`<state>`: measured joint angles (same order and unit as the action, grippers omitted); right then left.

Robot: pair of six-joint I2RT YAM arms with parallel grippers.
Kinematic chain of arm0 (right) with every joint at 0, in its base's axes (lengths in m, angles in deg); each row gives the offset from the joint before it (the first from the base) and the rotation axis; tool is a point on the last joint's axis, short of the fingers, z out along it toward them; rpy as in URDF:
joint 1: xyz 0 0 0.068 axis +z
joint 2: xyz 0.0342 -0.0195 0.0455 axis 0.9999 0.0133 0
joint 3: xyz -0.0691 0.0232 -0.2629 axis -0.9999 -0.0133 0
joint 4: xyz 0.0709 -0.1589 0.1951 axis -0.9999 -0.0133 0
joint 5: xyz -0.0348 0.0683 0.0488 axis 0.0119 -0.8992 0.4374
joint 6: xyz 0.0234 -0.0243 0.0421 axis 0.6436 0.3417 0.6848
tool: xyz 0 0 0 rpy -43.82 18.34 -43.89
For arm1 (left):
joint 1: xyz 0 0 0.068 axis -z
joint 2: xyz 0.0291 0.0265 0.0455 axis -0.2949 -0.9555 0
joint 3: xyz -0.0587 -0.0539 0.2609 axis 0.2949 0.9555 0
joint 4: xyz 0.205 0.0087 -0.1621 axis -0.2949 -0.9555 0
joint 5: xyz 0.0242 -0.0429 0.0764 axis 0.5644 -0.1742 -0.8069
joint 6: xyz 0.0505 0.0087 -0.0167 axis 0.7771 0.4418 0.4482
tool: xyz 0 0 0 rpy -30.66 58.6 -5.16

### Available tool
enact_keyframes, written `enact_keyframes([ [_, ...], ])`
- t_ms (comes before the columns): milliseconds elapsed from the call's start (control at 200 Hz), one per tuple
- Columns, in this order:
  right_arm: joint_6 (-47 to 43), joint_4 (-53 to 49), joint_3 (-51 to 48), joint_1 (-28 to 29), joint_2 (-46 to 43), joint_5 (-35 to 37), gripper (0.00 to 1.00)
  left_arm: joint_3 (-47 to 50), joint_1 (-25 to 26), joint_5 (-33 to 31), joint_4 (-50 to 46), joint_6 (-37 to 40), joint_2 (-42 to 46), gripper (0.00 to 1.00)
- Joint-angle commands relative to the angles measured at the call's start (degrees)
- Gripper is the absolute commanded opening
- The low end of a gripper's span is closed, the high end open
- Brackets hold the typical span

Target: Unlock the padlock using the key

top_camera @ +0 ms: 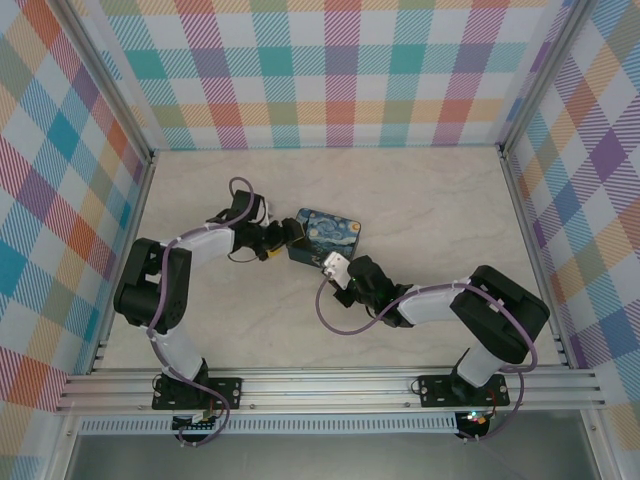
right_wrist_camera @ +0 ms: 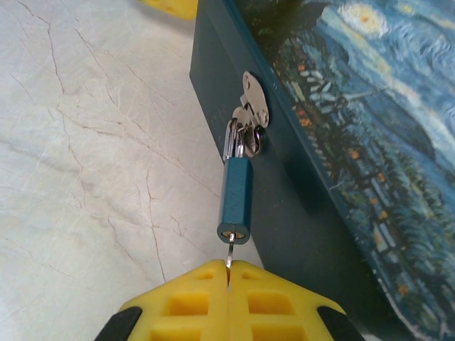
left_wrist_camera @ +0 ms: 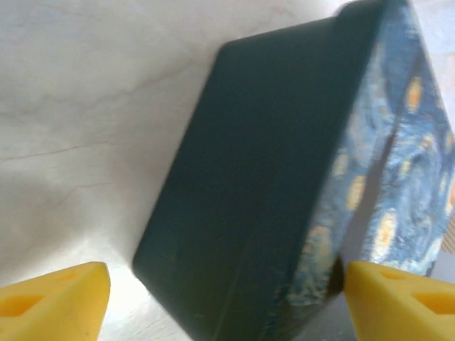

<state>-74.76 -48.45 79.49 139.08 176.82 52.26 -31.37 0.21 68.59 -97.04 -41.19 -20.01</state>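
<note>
On tin [right_wrist_camera: 291, 213] hasp [right_wrist_camera: 253, 106]: teal padlock [right_wrist_camera: 235, 199], silver shackle [right_wrist_camera: 230, 142] | right gripper [right_wrist_camera: 229, 275] pinches key [right_wrist_camera: 229, 253] | left gripper [left_wrist_camera: 227, 278] spread

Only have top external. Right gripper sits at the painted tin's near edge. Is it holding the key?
Observer: Yes. In the right wrist view the right gripper is shut on the thin silver metal key.
Operator: Key at the lock?
Observer: Its tip meets the keyhole in the bottom end of the small teal-blue padlock, which hangs by its silver shackle from a hasp on the dark-blue starry-night tin box. Depth unclear.
Operator: Left arm gripping the tin?
Observer: The left wrist view shows the left gripper open, yellow fingers either side of the tin's corner, one clearly off it.
</note>
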Motion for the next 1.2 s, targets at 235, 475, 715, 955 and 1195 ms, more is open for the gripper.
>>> enact_keyframes([
  [235, 18.3, -6.6, 1.8, -6.3, -4.2, -12.9, 0.0, 10.4, 3.0, -2.4, 8.9, -9.0, 0.8, 0.71],
  [475, 26.7, -4.4, -0.2, -12.0, -5.6, -22.3, 0.0, 15.6, 4.4, -5.7, 9.9, -12.8, 5.1, 0.7],
  [715, 31.6, -4.4, -1.9, -14.9, -5.9, -28.4, 0.0, 19.1, 6.5, -6.2, 10.9, -17.0, 7.7, 0.68],
  [955, 35.6, -3.4, -4.7, -17.4, -5.8, -30.7, 0.0, 23.4, 10.5, -10.5, 15.2, -25.4, 11.2, 0.66],
  [1195, 38.6, -4.5, -4.9, -21.0, -3.8, -36.3, 0.0, 25.3, 14.5, -15.8, 16.6, -32.0, 15.0, 0.65],
])
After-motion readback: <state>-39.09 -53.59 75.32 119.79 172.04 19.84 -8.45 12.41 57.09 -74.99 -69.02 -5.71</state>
